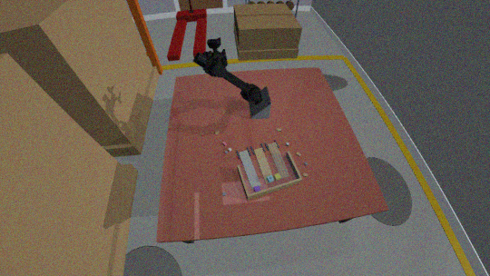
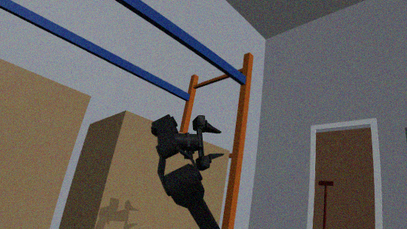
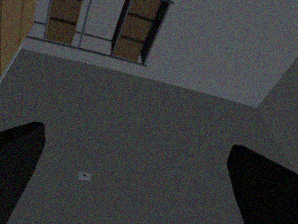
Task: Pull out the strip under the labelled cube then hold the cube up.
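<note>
Three strips lie side by side in the top view: a pale grey one [image 1: 249, 169] at left, a tan one [image 1: 261, 162] in the middle, a grey-brown one [image 1: 278, 160] at right. A purple cube [image 1: 257, 188] sits at the front end of the pale strip. A light-blue cube [image 1: 270, 179] at the front end of the tan strip seems to bear a dark mark; the label is too small to read. A yellow cube [image 1: 278, 176] is by the front of the grey-brown strip. My gripper [image 2: 221, 143] [image 3: 139, 144] is open and empty, raised high behind the strips and far from them.
A low wooden border [image 1: 277, 187] surrounds the strips' front and sides. Small dark posts stand by their rear ends. Small bits, such as a white one [image 1: 230, 149] and a tan one [image 1: 279, 130], lie scattered on the red table top [image 1: 299, 109]. Large cardboard boxes stand beyond the table.
</note>
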`<state>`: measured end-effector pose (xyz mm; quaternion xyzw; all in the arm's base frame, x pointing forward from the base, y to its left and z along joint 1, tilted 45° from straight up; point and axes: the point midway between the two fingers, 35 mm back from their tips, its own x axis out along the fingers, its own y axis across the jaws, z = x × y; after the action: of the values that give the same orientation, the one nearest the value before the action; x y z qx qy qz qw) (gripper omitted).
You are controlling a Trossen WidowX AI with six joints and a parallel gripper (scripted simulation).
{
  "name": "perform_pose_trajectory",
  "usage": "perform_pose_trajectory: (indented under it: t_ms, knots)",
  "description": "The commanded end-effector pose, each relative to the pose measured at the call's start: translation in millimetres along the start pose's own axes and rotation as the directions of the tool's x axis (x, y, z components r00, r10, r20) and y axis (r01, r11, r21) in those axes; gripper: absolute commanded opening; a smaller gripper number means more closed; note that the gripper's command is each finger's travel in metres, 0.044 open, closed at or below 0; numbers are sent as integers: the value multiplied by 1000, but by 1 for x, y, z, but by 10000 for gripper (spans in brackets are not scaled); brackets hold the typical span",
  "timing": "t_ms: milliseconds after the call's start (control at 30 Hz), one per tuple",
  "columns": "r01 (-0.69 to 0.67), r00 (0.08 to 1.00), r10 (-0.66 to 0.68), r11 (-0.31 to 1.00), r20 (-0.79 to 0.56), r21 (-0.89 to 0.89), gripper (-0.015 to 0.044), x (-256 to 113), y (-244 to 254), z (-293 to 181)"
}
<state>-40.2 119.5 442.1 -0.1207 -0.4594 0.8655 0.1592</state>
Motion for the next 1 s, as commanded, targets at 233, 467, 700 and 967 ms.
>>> perform_pose_trajectory:
  t_ms: [233, 467, 700, 967]
  knots:
    - [-145, 968, 151, 988, 198, -46, 400, 28, 28, 49]
    - [-296, 850, 335, 942, 407, -157, 400, 38, 73, 113]
    - [-418, 659, 510, 859, 552, -294, 400, 14, 138, 174]
    - [-481, 481, 614, 782, 625, -397, 400, -30, 186, 208]
